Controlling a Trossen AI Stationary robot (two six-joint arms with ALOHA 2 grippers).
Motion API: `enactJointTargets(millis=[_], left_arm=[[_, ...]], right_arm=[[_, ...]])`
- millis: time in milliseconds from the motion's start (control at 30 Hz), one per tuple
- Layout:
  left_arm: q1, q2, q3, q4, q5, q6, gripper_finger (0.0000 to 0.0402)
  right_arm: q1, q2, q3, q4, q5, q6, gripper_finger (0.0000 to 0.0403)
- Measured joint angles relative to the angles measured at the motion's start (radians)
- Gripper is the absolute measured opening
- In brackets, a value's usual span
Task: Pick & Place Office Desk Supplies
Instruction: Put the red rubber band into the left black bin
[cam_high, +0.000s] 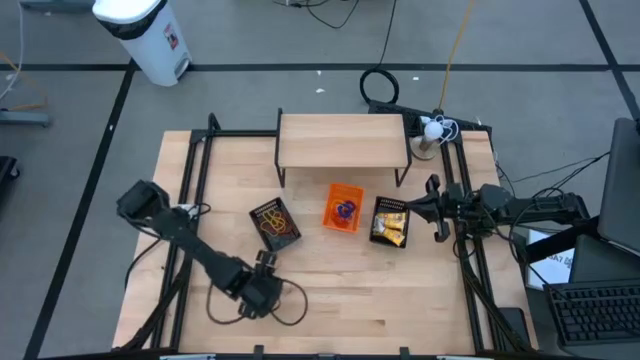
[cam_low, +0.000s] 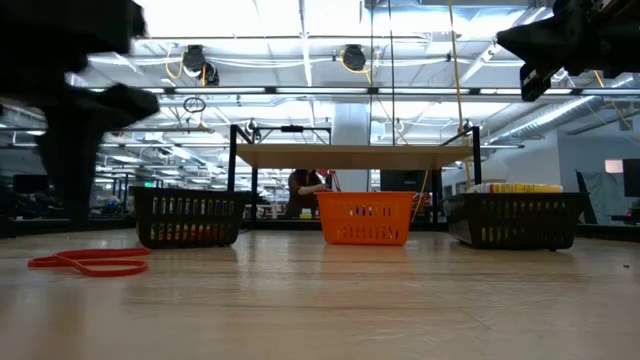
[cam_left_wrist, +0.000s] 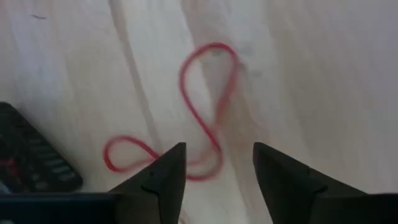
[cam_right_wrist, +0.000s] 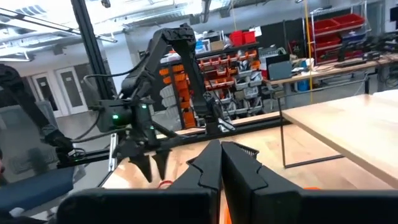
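Left wrist view showed the left gripper (cam_left_wrist: 216, 171) spread above a red rubber band (cam_left_wrist: 199, 112) lying flat near the worktop's front edge; the thin band might slip between the fingers on closing. The right gripper (cam_right_wrist: 221, 155), pressed together, waited by the right edge.

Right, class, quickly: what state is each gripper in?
Left gripper: open, over the red rubber band, holding nothing.
Right gripper: shut, empty, raised by the right bin.
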Motion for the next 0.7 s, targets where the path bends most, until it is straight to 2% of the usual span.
enactJointTargets(millis=[233,400,567,700], left_arm=[[0.089,0.056,0.002,0.008,0.069,0.109,0.0198],[0.123,0.106,0.008,0.009,0.173,0.140,0.0172],[0.141,0.144,0.012,0.018,0.223,0.130,0.0114],[0.145,0.143,0.012,0.028,0.282,0.193,0.0022]], right_arm=[[0.000,0.015,0.000,0.001,-0.010,0.022,0.0001],[0.000,0.021,0.000,0.001,-0.010,0.021,0.0001],[0.000,0.022,0.000,0.000,-0.010,0.018,0.0001],[0.000,0.022,0.000,0.000,-0.010,0.018,0.0001]])
